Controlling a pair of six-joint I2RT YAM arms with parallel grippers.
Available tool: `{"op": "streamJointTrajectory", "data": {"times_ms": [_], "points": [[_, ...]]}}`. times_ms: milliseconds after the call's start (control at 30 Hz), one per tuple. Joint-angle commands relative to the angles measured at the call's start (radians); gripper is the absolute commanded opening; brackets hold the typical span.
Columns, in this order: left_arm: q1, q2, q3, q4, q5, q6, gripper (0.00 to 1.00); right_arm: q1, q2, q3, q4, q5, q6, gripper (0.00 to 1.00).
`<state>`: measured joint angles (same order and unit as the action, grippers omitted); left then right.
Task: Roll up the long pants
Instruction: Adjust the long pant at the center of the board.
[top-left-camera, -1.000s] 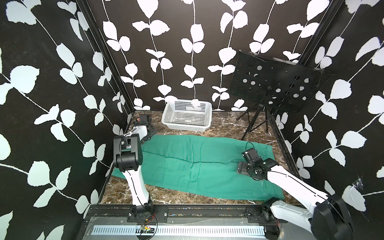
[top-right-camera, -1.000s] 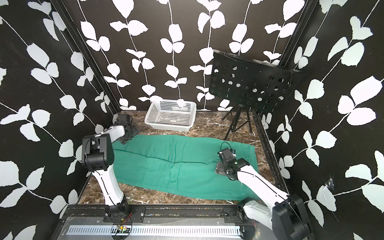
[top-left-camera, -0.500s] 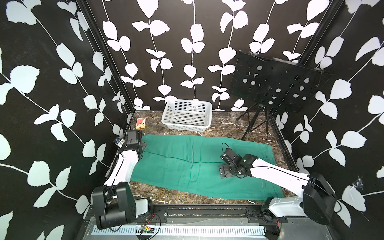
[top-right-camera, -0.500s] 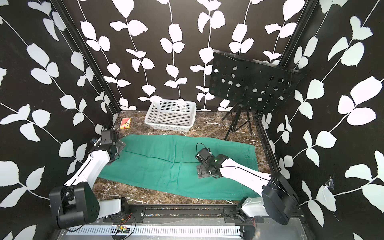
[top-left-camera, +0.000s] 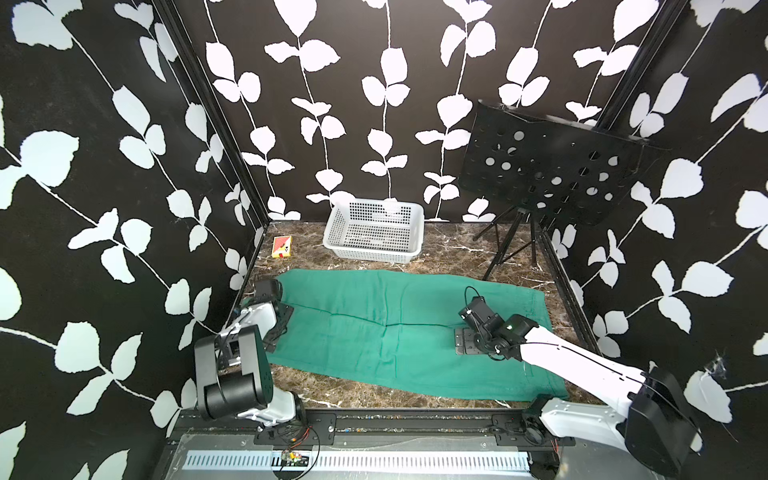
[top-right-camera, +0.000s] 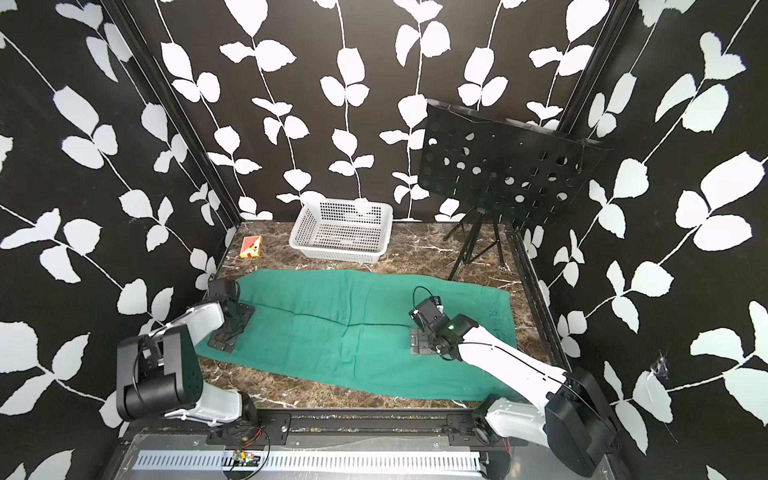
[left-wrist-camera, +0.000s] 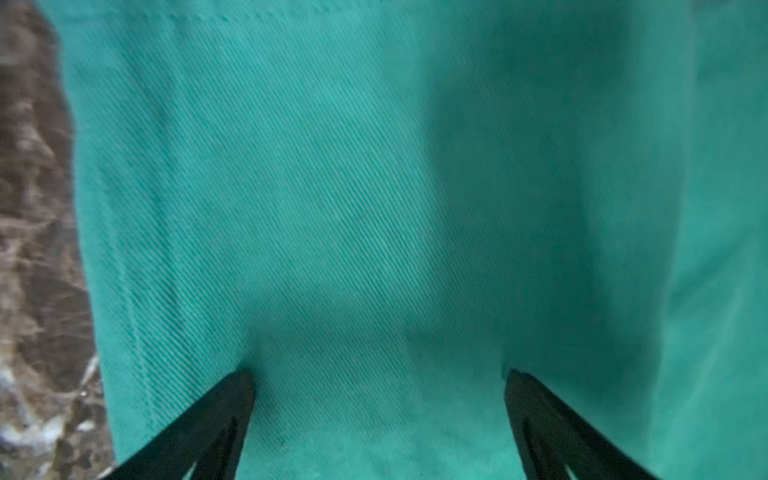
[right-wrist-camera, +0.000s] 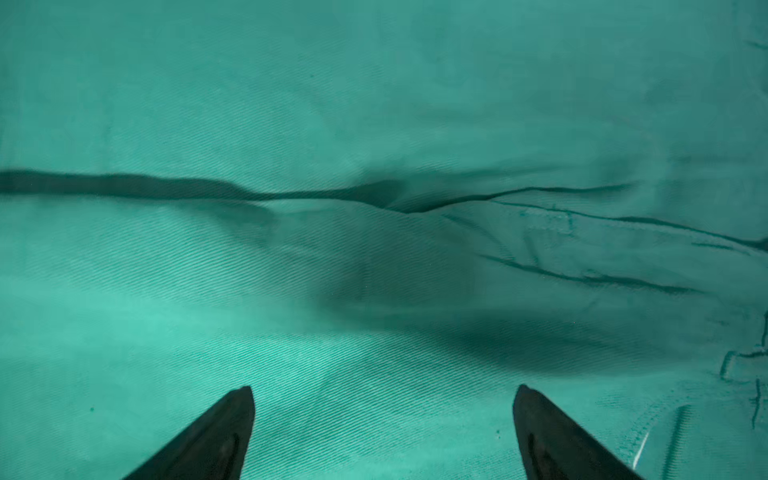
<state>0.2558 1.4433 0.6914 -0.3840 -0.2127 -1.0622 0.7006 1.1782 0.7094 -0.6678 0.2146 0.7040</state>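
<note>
Left arm (top-left-camera: 258, 316) and right arm (top-left-camera: 582, 362) partly hide the long pants (top-left-camera: 374, 332).

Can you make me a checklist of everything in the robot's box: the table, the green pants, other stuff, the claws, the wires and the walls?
Surface: brown marble tabletop, largely covered by cloth.
Job's things: long pants lie flat and spread out, not rolled yet.
Clutter: white basket at the back, looks empty; small red-and-yellow box beside it; black music stand in the back corner.
Grippers: left gripper open over the pants near their edge; right gripper open over the pants near a crease; neither holds anything.
Cables: black cable loop at the right wrist; small wires on the front rail.
Surroundings: black walls with white leaves.
</note>
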Motion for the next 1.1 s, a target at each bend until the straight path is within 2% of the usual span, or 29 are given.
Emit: {"op": "streamJointTrajectory", "data": {"times_ms": [0,233,533,633,733,800,900,1067], "points": [[0.021,-0.019,-0.130,-0.041,0.088,-0.187,0.98,-0.036,-0.040,-0.057,0.009,0.042,0.038,1.00],[0.043,-0.201,-0.285,-0.155,0.052,-0.326,0.98,-0.117,-0.140,-0.109,-0.002,0.046,0.040,1.00],[0.044,-0.627,-0.289,-0.517,-0.185,-0.345,0.97,-0.185,-0.161,-0.115,-0.028,0.031,0.015,1.00],[0.044,-0.757,-0.288,-0.541,-0.239,-0.280,0.95,-0.195,-0.161,-0.105,-0.027,0.029,0.000,1.00],[0.044,-0.823,-0.290,-0.347,-0.217,-0.054,0.89,-0.196,-0.158,-0.081,-0.030,0.021,-0.025,0.99],[0.045,-0.793,-0.273,-0.195,-0.160,0.090,0.84,-0.195,-0.155,-0.063,-0.022,0.015,-0.047,0.99],[0.043,-0.608,-0.160,-0.023,-0.035,0.290,0.79,-0.196,-0.141,-0.035,-0.007,-0.007,-0.078,0.98],[0.044,-0.175,0.223,-0.132,0.016,0.462,0.71,-0.195,-0.095,-0.002,-0.002,-0.005,-0.090,0.97]]}}
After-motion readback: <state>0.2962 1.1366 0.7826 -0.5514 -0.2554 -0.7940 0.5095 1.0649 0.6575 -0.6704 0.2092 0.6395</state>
